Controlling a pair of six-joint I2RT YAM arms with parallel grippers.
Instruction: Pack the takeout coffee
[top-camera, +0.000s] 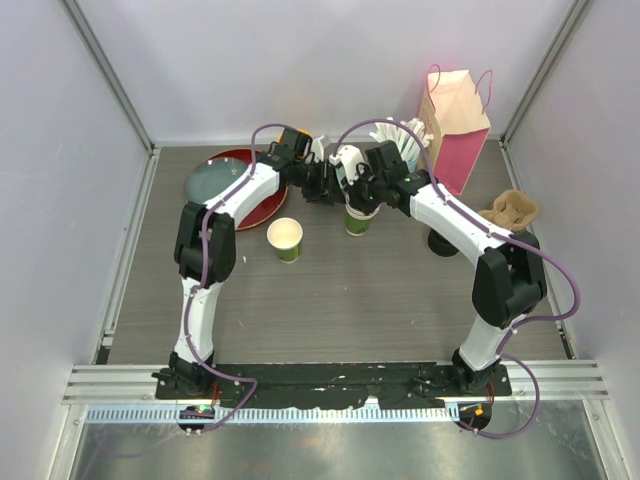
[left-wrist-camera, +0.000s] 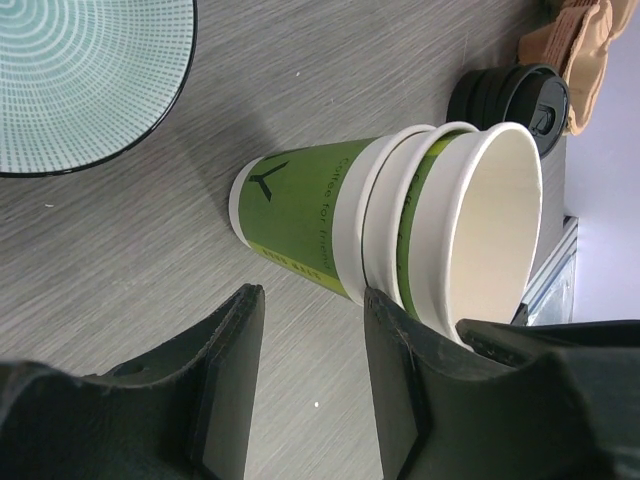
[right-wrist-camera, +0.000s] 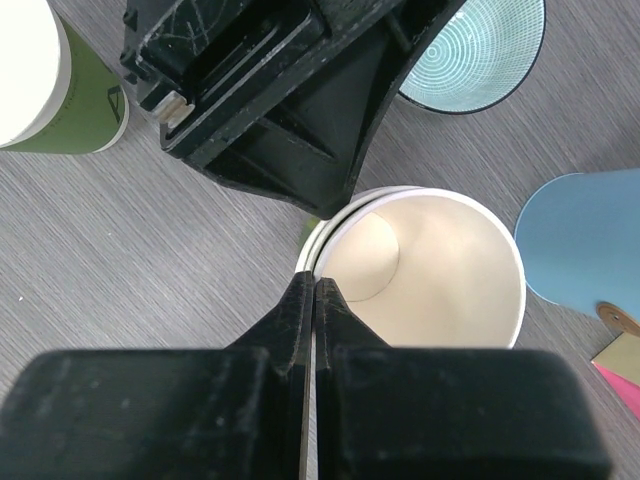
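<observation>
On the green side of the outermost of the nested paper cups (left-wrist-camera: 300, 215), seen from my left wrist, I read dark lettering: "coffee for frien". The rest is hidden around the curve of the cup. Near its base stands a dark Y-shaped branching sign. The lone paper cup (right-wrist-camera: 85, 120) carries a small dark mark I cannot read.
</observation>
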